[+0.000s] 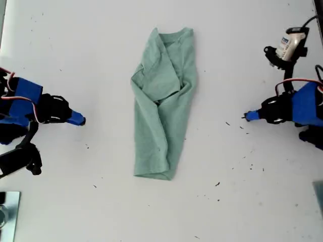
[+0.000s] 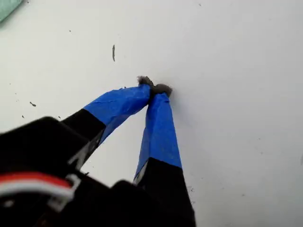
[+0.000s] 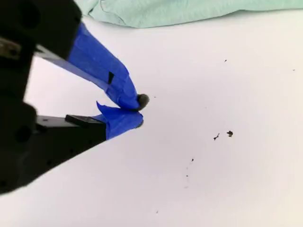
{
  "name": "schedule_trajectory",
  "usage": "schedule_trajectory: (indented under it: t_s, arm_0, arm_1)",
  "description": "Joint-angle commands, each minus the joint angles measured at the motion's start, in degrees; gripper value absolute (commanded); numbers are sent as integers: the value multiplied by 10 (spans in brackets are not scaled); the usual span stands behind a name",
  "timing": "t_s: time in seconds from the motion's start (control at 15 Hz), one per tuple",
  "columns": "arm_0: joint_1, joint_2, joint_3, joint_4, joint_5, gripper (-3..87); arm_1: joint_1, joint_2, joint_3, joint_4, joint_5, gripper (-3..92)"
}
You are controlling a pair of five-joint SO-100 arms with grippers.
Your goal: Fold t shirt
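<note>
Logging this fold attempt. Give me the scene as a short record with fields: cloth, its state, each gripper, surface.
cloth: t shirt, pale green, near the middle of the exterior view
cloth state: sides folded inward into a long narrow strip, rumpled; no crosswise fold yet
first gripper: my first gripper is shut, empty, off the cloth
second gripper: my second gripper is shut, empty, near the cloth edge but not touching
surface: white table, with small dark specks
</note>
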Motion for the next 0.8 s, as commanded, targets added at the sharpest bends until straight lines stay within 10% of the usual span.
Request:
schedule_trajectory:
  t_s: [0.0, 0.2, 0.47, 0.73]
  arm_0:
    - [25, -172, -226, 37, 17, 17]
    - [70, -455, -593, 143, 70, 269]
    - [99, -721, -903, 245, 107, 294]
    - [84, -838, -947, 243, 108, 317]
  arm_1:
    - [-38, -86, -110, -33, 41, 20]
    - [-98, -528, -531, -46, 54, 290]
    - [-157, -1018, -1092, 127, 79, 310]
    - [-173, -1199, -1209, 144, 153, 290]
